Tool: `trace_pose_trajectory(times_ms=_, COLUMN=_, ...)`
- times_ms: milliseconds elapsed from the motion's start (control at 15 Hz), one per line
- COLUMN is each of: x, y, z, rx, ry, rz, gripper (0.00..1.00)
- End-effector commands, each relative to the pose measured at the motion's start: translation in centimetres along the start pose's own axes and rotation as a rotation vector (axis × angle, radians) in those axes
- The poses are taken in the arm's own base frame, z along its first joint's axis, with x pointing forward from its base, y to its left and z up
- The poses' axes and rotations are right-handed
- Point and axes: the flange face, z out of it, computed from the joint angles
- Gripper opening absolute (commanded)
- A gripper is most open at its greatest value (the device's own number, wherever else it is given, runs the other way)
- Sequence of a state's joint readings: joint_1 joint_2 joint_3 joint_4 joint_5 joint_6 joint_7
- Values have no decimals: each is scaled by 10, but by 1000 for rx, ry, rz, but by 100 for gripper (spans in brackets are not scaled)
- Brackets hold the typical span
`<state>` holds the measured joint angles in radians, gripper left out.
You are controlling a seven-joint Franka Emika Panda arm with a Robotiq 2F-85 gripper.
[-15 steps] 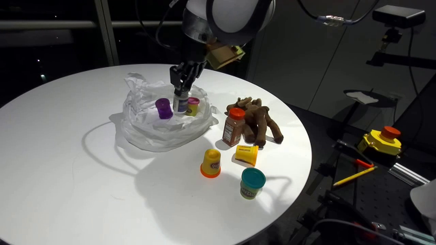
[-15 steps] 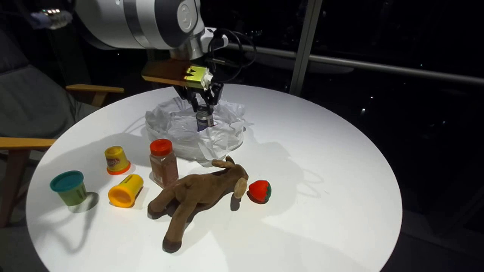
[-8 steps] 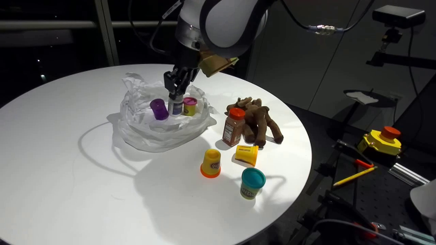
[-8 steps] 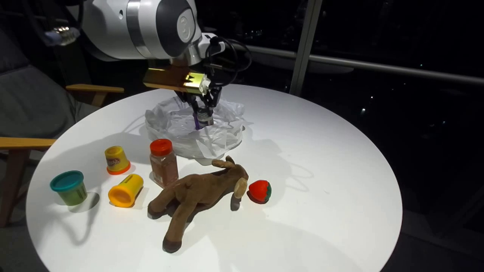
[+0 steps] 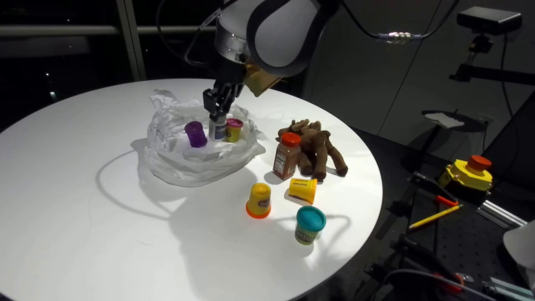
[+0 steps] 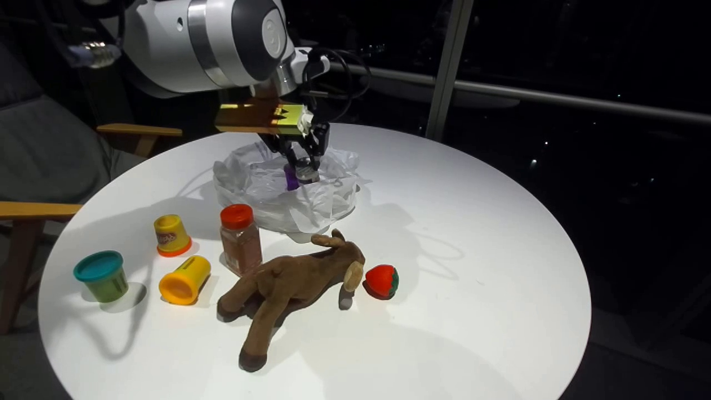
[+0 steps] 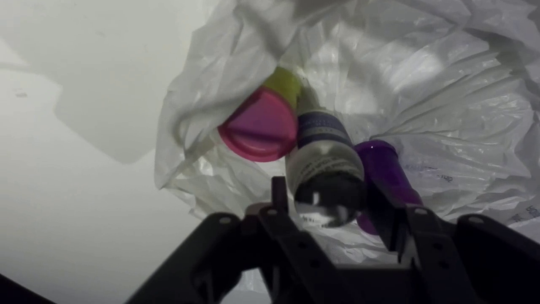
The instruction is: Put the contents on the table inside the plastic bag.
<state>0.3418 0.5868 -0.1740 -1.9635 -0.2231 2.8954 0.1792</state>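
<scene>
Wrist view: a black two-fingered gripper (image 7: 329,195) is releasing a blue-labelled white cylindrical bottle (image 7: 325,155) near its top inside a crumpled white plastic bag (image 7: 455,114).

We've got a white bag (image 5: 192,169), white worktop (image 5: 104,251) and black fingers (image 7: 279,196). The bottle (image 7: 322,156) is white with blue bands, the container (image 5: 196,134) purple. Pink-lid tub (image 5: 234,131), orange-lid tub (image 5: 259,200) and amber-lid tub (image 5: 303,190) are yellow; our teal-lid tub (image 5: 309,225) is greenish. Jar (image 6: 240,244) is brownish, red on top. Plush (image 6: 294,278) is brown, strawberry (image 6: 381,280) red and green.
</scene>
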Motion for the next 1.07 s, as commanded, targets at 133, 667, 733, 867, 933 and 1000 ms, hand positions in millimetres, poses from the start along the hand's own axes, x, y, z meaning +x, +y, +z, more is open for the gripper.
trace_pose_trajectory(times_ms=133, x=14, y=-4, z=-10, rx=6, ry=62, rz=9, gripper=97)
trace_pose_trajectory(times_ms=667, x=3, y=-27, z=-97, rx=100, ry=-74, rz=82, gripper=100)
trace_pose_trajectory(times_ms=733, x=-1, y=-32, z=-114, rx=100, ry=-92, rz=88, gripper=100)
trace_pose_trajectory(times_ms=867, x=-7, y=-38, z=-152, rx=93, ry=-120, rz=106, gripper=100)
trace_pose_trajectory(times_ms=933, x=-12, y=-42, z=-168, rx=96, ry=-150, rz=115, gripper=100)
trace_pose_trajectory(times_ms=1000, x=-19, y=-44, z=-175, rx=90, ry=-186, rz=121, gripper=100)
